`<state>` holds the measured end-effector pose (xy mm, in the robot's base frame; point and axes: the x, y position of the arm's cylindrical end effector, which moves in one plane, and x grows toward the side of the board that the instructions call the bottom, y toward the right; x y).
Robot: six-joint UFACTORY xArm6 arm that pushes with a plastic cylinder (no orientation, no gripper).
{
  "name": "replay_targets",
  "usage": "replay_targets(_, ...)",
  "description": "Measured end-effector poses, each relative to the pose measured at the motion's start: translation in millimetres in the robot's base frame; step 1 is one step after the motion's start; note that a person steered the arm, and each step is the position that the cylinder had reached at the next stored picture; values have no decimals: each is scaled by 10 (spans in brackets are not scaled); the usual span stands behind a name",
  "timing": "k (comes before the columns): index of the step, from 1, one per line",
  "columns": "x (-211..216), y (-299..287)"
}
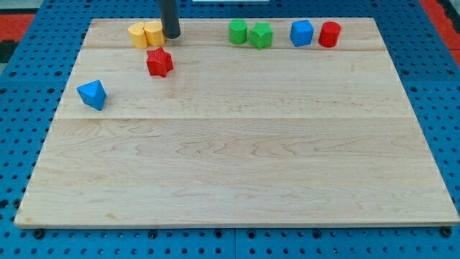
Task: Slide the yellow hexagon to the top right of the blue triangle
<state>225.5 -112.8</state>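
Two yellow blocks sit touching near the view's top left: one more orange-yellow point(137, 34) on the left and one lighter yellow point(154, 33) on the right; which is the hexagon I cannot tell for sure. The blue triangle point(92, 94) lies at the view's left, well below and left of them. My tip point(171, 34) stands just right of the lighter yellow block, close to or touching it.
A red star-shaped block point(159, 62) lies just below the yellow pair. Along the view's top are two green blocks point(238, 32) point(261, 35), a blue block point(302, 33) and a red cylinder point(329, 34). The wooden board point(237, 165) sits on a blue pegboard.
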Motion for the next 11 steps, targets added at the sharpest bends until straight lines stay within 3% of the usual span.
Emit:
replay_targets(2,-122,-4)
replay_targets(3,-66,-445)
replay_targets(4,102,-750)
replay_targets(6,725,-723)
replay_targets(7,627,-543)
replay_targets(9,1426,-731)
replay_targets(11,555,-547)
